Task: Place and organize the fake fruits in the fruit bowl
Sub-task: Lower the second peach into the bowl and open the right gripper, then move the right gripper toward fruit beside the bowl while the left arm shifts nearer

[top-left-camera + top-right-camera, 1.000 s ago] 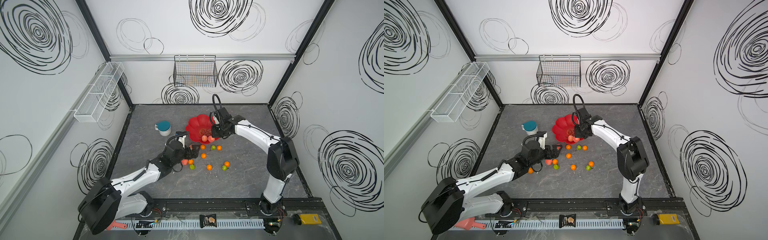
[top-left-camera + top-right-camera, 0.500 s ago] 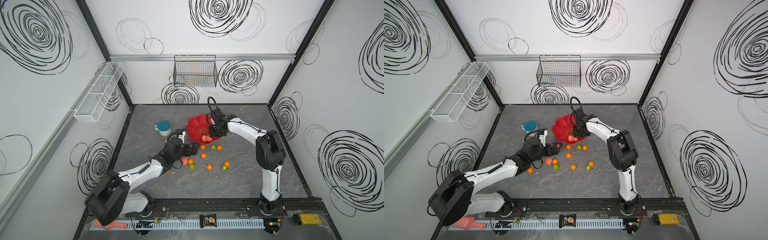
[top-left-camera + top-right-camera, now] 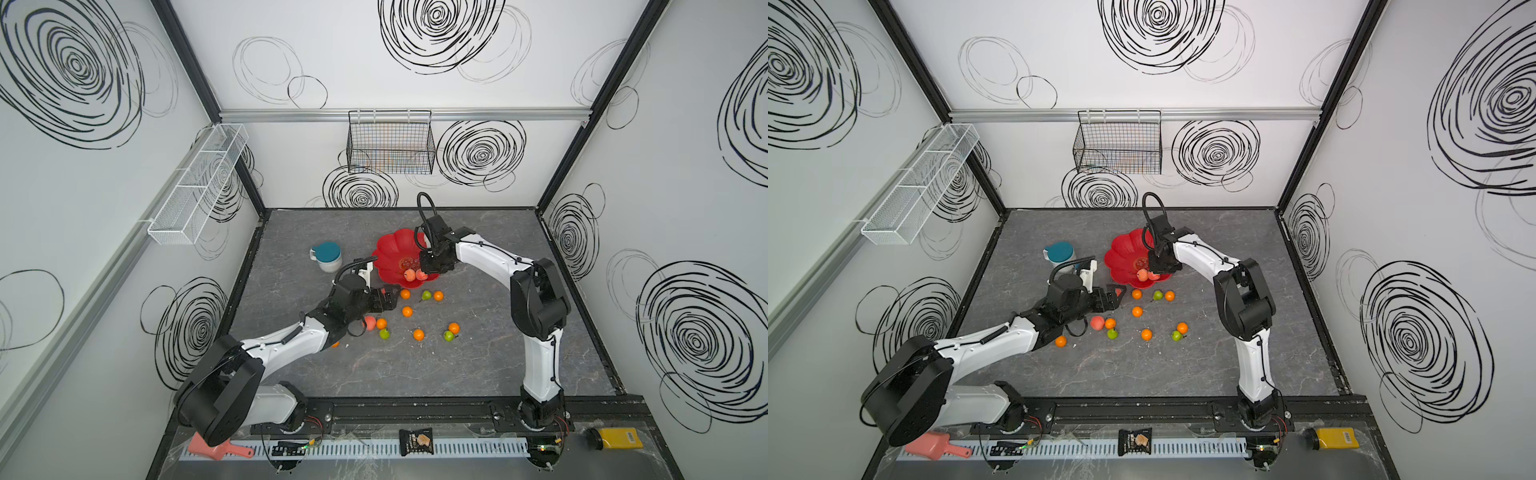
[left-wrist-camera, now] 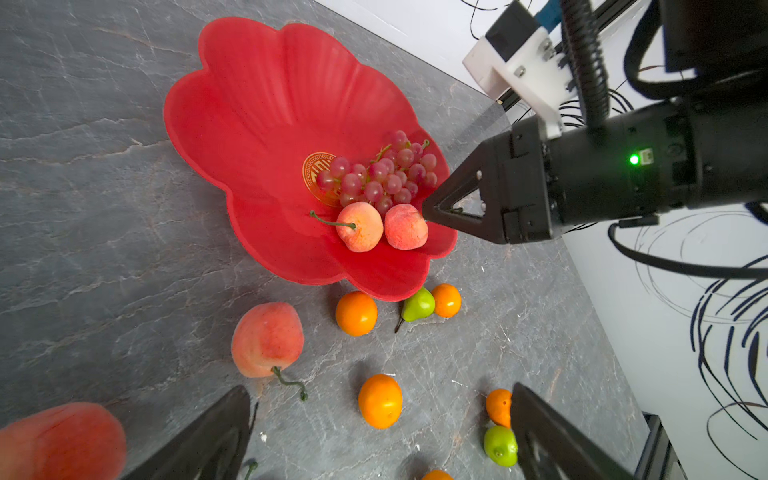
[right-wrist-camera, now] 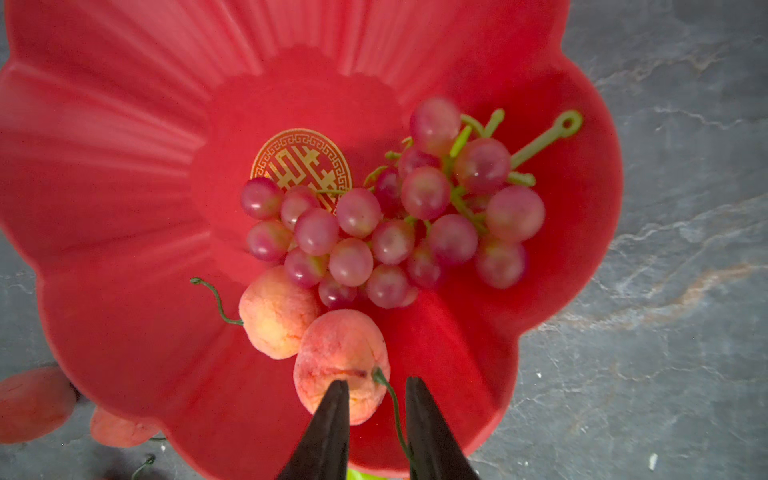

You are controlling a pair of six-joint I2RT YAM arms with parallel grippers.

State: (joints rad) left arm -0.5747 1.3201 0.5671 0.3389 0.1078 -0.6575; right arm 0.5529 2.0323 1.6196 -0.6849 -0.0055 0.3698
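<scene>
Grey tabletop [image 3: 478, 365]; grapes [image 5: 386, 232] inside bowl [image 5: 124, 124]

right tool [image 5: 375, 381]: shut → jaws parted | peach [image 5: 336, 345]: now loose in fruit bowl [image 5: 124, 166]

Fruit bowl [image 4: 257, 95]: glossy red, ribbed petals; gold fret-pattern emblem [image 5: 301, 166].
Grape bunch [image 5: 390, 224]: red-purple, pale green stalk.
Peaches [image 4: 359, 226]: pink-red over yellow.
Oranges [image 4: 356, 313]: orange.
Pears [image 4: 419, 305]: green.
Tabletop [image 3: 415, 374], lower centre of both top views: grey marbled (lighter veins).
Walls [image 3: 374, 50]: white, black scribbled spirals.
</scene>
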